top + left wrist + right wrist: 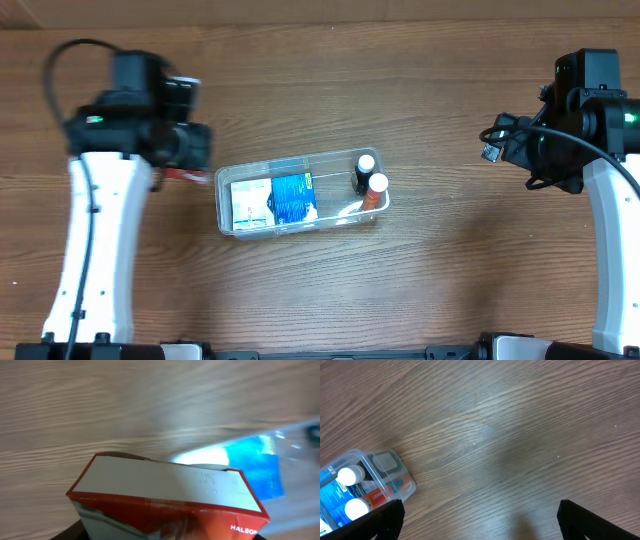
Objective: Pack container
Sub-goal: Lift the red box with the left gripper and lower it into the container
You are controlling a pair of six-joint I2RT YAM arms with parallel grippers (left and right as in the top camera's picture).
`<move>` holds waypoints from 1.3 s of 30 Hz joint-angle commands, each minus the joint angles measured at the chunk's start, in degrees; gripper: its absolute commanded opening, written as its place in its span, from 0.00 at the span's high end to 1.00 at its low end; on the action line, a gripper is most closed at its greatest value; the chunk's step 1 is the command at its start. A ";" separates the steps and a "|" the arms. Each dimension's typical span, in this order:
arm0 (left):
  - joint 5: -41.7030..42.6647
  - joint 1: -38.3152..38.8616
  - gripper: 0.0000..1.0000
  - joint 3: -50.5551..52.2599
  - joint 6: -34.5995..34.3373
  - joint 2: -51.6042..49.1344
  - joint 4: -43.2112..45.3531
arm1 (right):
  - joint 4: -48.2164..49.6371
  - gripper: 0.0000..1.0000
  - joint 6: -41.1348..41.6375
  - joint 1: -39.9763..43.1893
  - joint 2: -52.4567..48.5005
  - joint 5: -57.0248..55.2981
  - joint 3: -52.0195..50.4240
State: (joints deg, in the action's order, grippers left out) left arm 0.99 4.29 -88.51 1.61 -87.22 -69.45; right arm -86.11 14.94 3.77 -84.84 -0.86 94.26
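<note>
The clear plastic container (226, 208) lies in the middle of the table. It holds a white box (251, 203), a blue box (293, 197) and two white-capped bottles (371, 183). My left gripper (190, 160) is just left of the container's left end, shut on a red and white box (165, 500) held above the wood; a sliver of that box shows under the gripper (183, 176). My right gripper (480, 520) is open and empty, far right of the container (400, 472), its arm at the table's right side (545, 140).
Bare brown wood (450, 260) lies all around the container. The two arm bases stand at the front left (85, 300) and front right (615, 290).
</note>
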 commanded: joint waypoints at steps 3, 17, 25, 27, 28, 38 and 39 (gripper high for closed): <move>3.08 11.74 0.51 0.17 -16.61 1.09 0.22 | 0.22 0.00 -0.20 0.22 -0.11 -0.55 0.13; 3.34 27.50 0.50 0.17 -38.23 -5.49 8.66 | 0.02 0.00 -0.17 0.22 -0.11 -0.52 0.13; 3.58 30.47 0.48 0.17 -41.07 -13.99 8.87 | 0.02 0.00 -0.17 0.22 -0.11 -0.52 0.13; 3.56 30.69 0.48 0.17 -41.05 -15.89 8.90 | 0.02 0.00 -0.17 0.22 -0.11 -0.52 0.13; 3.58 30.67 0.47 0.17 -41.07 -16.83 8.92 | 0.02 0.00 -0.17 0.22 -0.11 -0.52 0.13; 5.27 30.67 0.47 0.17 -41.05 -22.18 12.90 | -0.17 0.00 -0.17 0.22 -0.11 -0.50 0.13; 5.25 30.67 0.45 0.17 -41.03 -22.18 13.09 | -0.17 0.00 -0.17 0.22 -0.11 -0.50 0.13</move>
State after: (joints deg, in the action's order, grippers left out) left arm 5.37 34.65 -88.51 -38.70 -109.23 -57.04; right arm -86.41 14.96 3.77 -84.86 -0.86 94.26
